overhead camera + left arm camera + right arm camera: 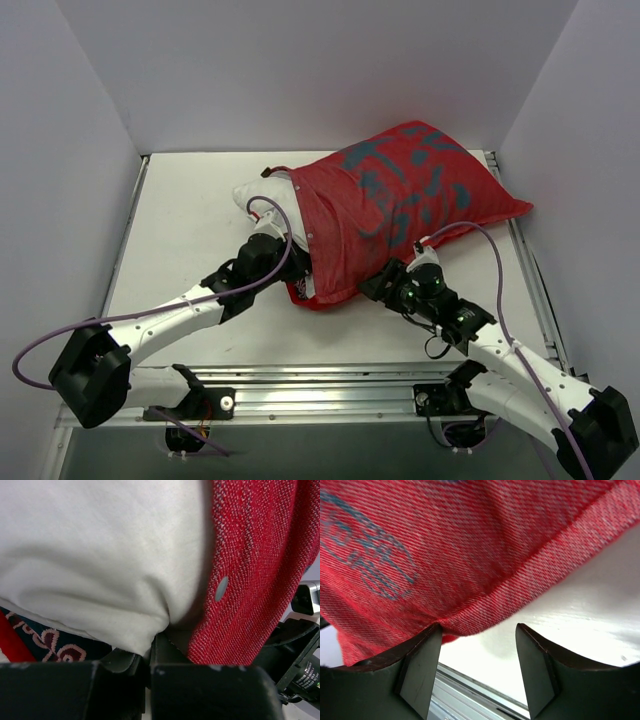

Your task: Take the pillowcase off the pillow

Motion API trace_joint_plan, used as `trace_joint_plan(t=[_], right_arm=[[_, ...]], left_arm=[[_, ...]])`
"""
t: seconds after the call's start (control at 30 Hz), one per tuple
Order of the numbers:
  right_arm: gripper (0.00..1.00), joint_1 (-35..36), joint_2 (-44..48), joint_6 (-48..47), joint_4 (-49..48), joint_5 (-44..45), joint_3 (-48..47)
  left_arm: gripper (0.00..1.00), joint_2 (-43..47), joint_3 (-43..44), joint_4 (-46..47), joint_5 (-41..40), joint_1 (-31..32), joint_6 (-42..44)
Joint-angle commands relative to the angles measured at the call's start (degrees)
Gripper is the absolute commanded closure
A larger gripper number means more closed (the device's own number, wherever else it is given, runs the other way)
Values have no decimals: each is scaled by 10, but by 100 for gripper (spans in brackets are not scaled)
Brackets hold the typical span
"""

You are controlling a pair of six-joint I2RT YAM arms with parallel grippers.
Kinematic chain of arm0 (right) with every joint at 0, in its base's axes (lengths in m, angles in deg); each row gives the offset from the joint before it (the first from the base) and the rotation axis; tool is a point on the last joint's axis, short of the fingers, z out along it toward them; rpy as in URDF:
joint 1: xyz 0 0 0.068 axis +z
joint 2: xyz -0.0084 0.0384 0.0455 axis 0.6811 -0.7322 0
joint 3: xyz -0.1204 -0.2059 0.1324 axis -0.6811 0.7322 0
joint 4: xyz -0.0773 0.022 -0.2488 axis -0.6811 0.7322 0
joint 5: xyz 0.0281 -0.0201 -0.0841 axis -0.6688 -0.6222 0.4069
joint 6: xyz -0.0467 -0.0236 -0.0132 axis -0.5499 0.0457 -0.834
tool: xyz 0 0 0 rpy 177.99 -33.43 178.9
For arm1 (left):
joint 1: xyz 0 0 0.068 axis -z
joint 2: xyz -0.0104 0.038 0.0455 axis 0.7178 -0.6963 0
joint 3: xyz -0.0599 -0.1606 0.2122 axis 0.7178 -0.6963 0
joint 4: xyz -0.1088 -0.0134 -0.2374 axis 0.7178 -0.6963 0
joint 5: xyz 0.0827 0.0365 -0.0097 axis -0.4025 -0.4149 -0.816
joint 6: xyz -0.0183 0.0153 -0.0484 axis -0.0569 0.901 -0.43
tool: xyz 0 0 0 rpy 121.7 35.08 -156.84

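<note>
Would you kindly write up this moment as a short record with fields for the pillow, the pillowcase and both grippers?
pillow: white, one end showing at the cover's open side, the rest inside
pillowcase: red, covers most of the pillow, lies on the table
left gripper: shut, pinching white pillow fabric beside the cover's edge
right gripper: open at the pillowcase's near hem, hem touching one finger, not clamped
task state: cover not yet off

Red pillowcase (400,210) lies diagonally; plump white pillow (258,190) protrudes — from its left opening.
</note>
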Motion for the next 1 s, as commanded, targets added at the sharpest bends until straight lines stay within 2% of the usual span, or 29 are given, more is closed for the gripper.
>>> trace_joint_plan(t=[0.0,0.4,0.5,0.63,0.73,0.77,0.83,0.97], right_arm=[[45,3,-2,14,-67,12,-1],[55,3,51,38,-78,64,11],[64,1,47,45,-92,65,25],[68,1,31,50,-108,61,38],[83,0,25,50,-110,60,43],[93,-1,26,50,-106,63,42],[100,-6,32,41,-83,84,36],[100,-29,42,9,-19,132,4]], left_arm=[[98,23,30,104,-34,4,9],[98,49,7,89,-46,4,7],[98,51,7,88,-45,4,7],[98,55,8,87,-47,4,7],[98,59,9,81,-47,4,8],[98,62,10,76,-48,3,8],[98,71,18,43,-61,2,9],[98,104,23,-34,-64,-26,4]])
